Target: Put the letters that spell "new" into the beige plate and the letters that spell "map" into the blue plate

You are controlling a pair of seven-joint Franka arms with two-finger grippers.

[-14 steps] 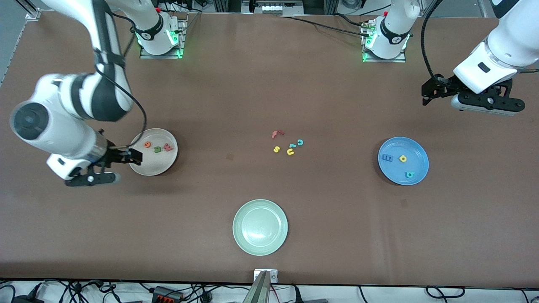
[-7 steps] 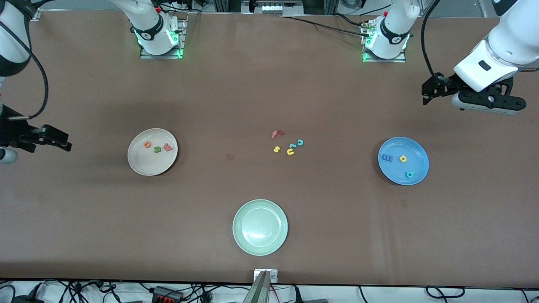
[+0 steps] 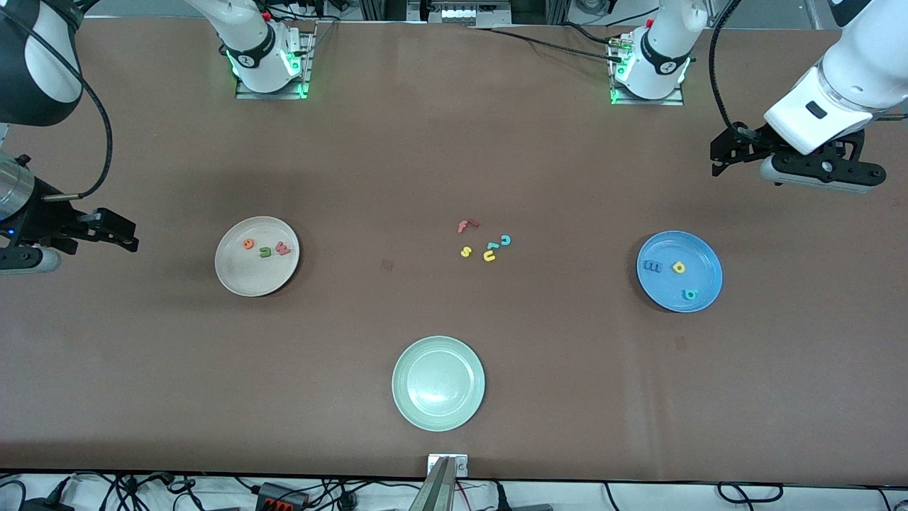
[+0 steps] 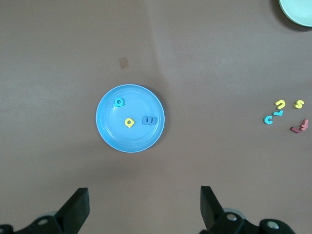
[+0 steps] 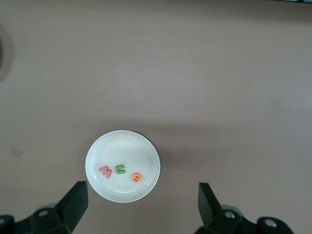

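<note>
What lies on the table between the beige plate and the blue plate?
In the front view, a small cluster of loose letters lies between the beige plate and the blue plate; otherwise bare table.

Matt brown table, glossy plates, soft-looking toy letters

The table (image 3: 454, 142) wears a matt brown covering, smooth, with faint creases. The beige plate (image 3: 245, 280), the blue plate (image 3: 699, 248) and the pale green plate (image 3: 438, 355) have smooth, slightly glossy faces like glazed ceramic or hard plastic; the green one catches the most sheen. The 3 letters on the beige plate (image 5: 119, 170) and the 3 on the blue plate (image 4: 129, 122) look matt, like foam or soft plastic, as do the loose letters (image 3: 486, 245). The arm shells look like glossy white plastic; both grippers' fingers (image 4: 78, 209) (image 5: 75, 204) are matt black.
</note>
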